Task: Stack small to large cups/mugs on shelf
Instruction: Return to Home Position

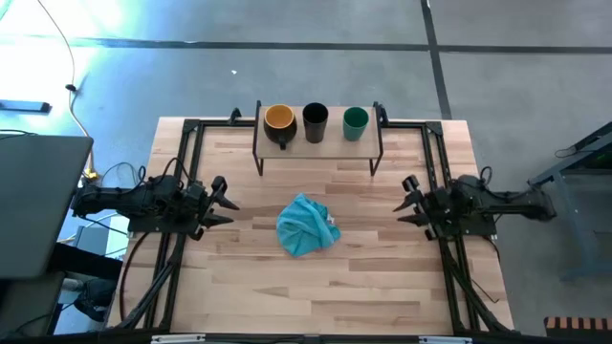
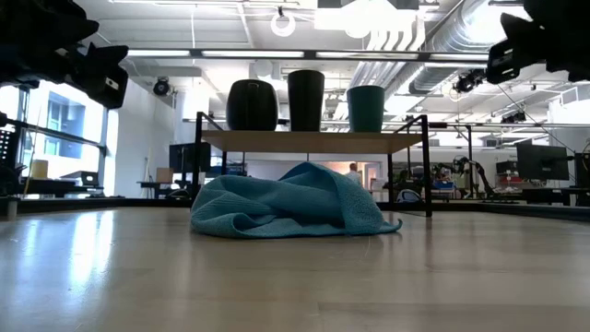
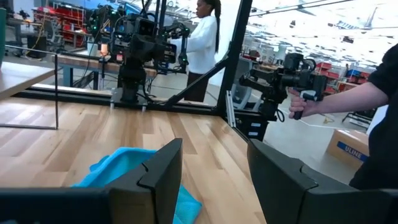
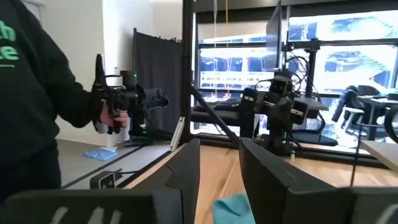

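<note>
Three cups stand upright in a row on the shelf (image 1: 318,143) at the table's far middle: a dark mug with a yellow-orange inside (image 1: 279,119) on the left, a black cup (image 1: 315,122) in the middle and a green cup (image 1: 355,121) on the right. The low view shows the mug (image 2: 251,104), the black cup (image 2: 306,100) and the green cup (image 2: 366,108) side by side on the board. My left gripper (image 1: 222,199) hangs open at the table's left side, and my right gripper (image 1: 409,201) hangs open at its right side. Both point toward the table's middle, well short of the shelf.
A crumpled teal cloth (image 1: 306,225) lies on the table's middle between the two grippers, in front of the shelf. Black frame rails (image 1: 182,162) run along both table sides. Beyond the table, people stand holding hand controllers (image 3: 298,74).
</note>
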Robot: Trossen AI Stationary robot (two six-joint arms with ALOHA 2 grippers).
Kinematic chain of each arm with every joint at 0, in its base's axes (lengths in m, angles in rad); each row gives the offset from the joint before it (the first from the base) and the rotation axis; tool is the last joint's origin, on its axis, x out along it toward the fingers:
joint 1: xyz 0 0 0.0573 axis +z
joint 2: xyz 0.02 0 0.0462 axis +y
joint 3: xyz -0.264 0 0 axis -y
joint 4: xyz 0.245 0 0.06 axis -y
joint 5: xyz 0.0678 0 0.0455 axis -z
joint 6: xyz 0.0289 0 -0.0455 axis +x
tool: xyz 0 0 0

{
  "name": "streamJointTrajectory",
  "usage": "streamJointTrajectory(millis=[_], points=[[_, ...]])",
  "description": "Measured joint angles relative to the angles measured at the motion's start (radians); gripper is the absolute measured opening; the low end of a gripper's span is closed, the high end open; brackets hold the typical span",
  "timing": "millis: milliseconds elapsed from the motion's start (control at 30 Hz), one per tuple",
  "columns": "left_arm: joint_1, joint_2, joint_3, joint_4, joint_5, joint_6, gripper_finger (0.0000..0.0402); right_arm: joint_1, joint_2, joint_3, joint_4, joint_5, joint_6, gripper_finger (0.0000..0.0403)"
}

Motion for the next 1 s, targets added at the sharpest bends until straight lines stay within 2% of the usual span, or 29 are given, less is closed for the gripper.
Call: streamJointTrajectory(millis=[533, 1000], points=[[0.000, 0.000, 0.000, 0.000, 0.000, 0.011, 0.0170, 0.080, 0.000, 0.000, -0.148, 0.017, 0.021, 0.0103], [0.000, 0.000, 0.000, 0.000, 0.000, 0.015, 0.0170, 0.107, 0.000, 0.000, -0.151, 0.017, 0.018, 0.0103]])
